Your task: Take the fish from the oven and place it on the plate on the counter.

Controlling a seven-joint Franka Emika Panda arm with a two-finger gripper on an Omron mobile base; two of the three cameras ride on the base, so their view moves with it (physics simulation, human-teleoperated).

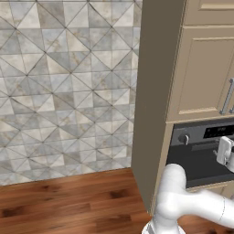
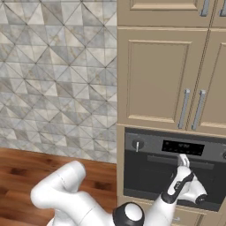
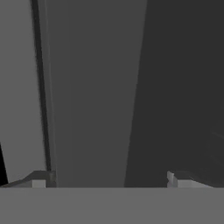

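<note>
The white arm's two-finger gripper [image 2: 183,161] stands spread wide and empty, hard up against the closed black built-in oven [image 2: 150,174] door, whose long grey handle bar [image 2: 167,160] runs sideways just ahead of the fingers. The fish, presumably behind that door, is hidden.

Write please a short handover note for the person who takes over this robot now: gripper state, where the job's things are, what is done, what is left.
Gripper: open, holding nothing, raised close in front of the oven at the handle along the top of its door, fingers spread wide on either side of the grey front.
Oven: door shut; its inside cannot be seen, so the fish cannot be confirmed.
Done: the arm has reached the oven door, nothing more.
Left: open the door, take the fish, carry it to the plate on the counter.
</note>
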